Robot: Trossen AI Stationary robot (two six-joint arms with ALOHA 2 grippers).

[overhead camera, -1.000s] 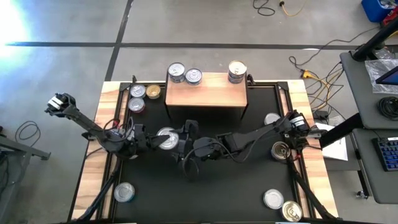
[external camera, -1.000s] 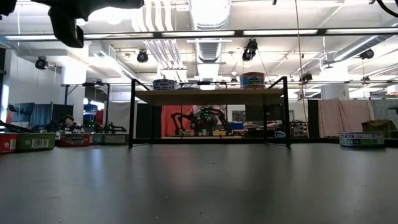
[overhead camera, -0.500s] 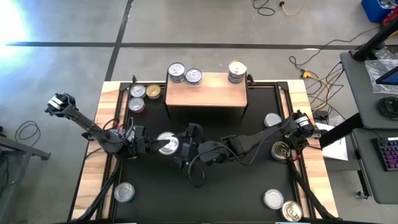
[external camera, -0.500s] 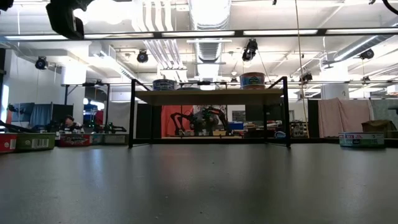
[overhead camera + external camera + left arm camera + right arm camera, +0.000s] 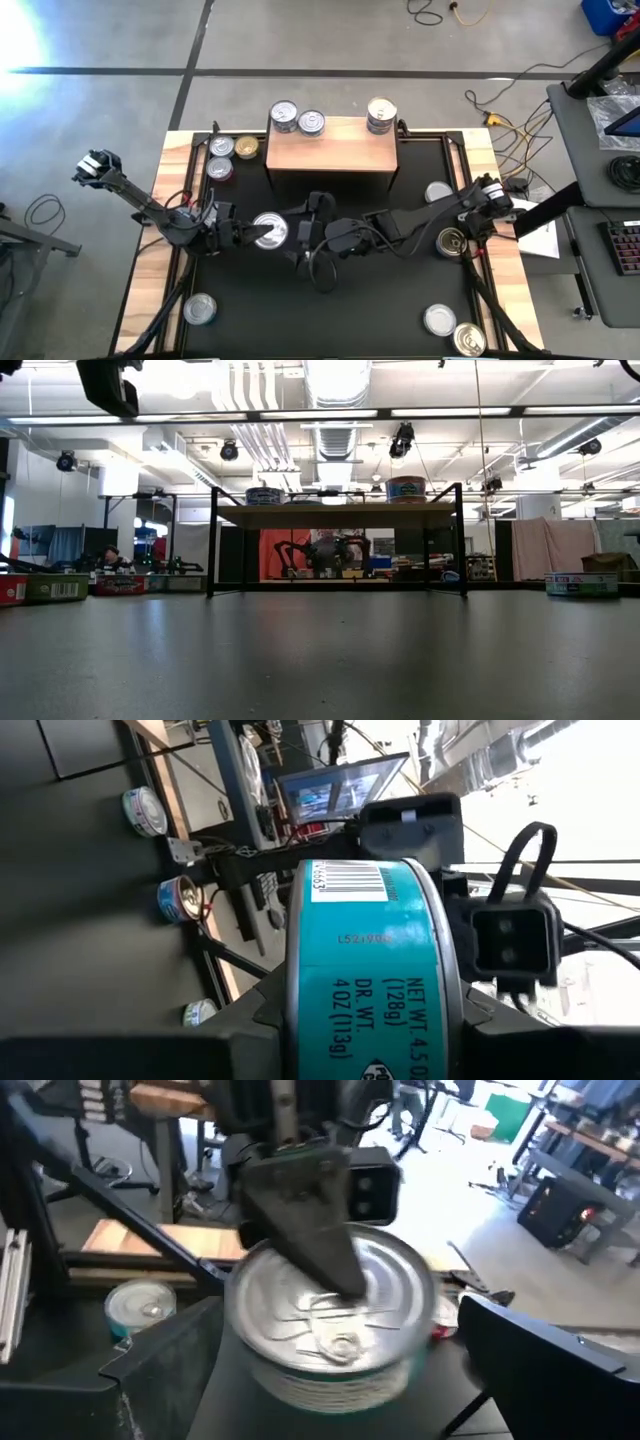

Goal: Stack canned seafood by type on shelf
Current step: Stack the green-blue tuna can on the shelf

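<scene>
My left gripper [image 5: 245,234] is shut on a tin [image 5: 270,230] with a silver top and a teal side label [image 5: 365,950], over the black mat in front of the shelf [image 5: 330,148]. My right gripper [image 5: 303,234] is open at the tin's right. In the right wrist view its fingers [image 5: 165,1370] stand on either side of the tin [image 5: 330,1315]; I see no touch. Two tins [image 5: 296,118] and a short stack [image 5: 381,115] stand on the shelf top. My left gripper pinches the tin between its two fingers, one finger [image 5: 310,1230] lying across the silver top [image 5: 390,1295], the other under the tin's bottom and hidden. The fingers come level from the table's left. The tin is lifted clear, top facing up.
Three tins [image 5: 228,155] sit left of the shelf. Loose tins lie at the mat's right edge [image 5: 437,191] [image 5: 452,242], near right corner [image 5: 440,320] [image 5: 468,340] and near left [image 5: 200,309]. The shelf stands on thin black legs [image 5: 212,540].
My left gripper has carried the tin a little toward the table's near edge. My right arm's wrist and forearm have shifted somewhat toward the table's right, while its fingers stay beside the tin.
</scene>
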